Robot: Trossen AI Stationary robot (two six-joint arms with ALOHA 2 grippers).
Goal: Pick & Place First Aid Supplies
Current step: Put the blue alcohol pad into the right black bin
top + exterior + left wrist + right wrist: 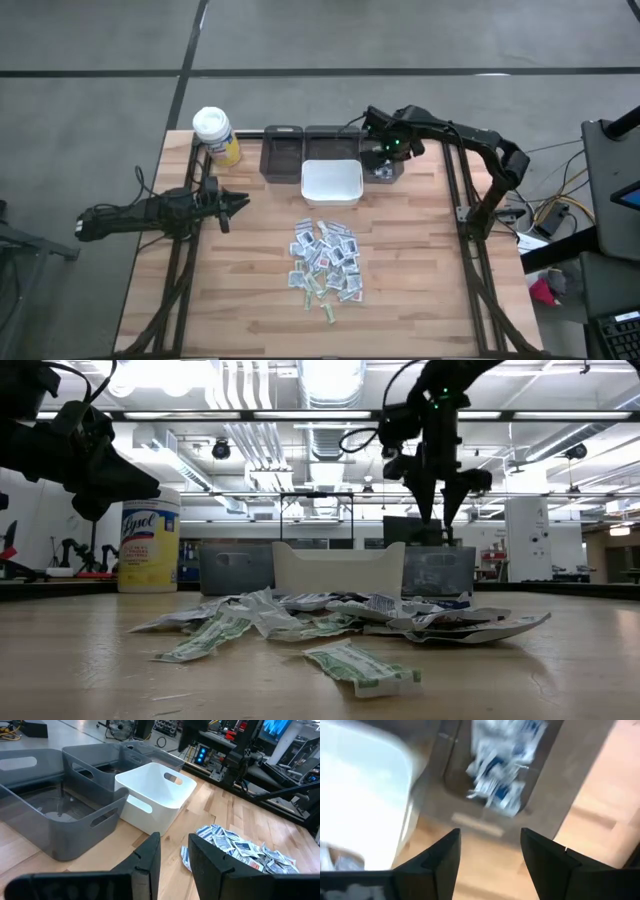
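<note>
Packets [501, 765] lie in the grey bin [570, 780] below the open right gripper [490, 850].

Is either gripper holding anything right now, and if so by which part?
Nothing is held. The right gripper hangs open over the grey bin with packets inside; the left gripper is empty too.

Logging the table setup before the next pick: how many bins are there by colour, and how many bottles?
Grey bins: 3
White bin: 1
Yellow bottle: 1
Total: 5
</note>
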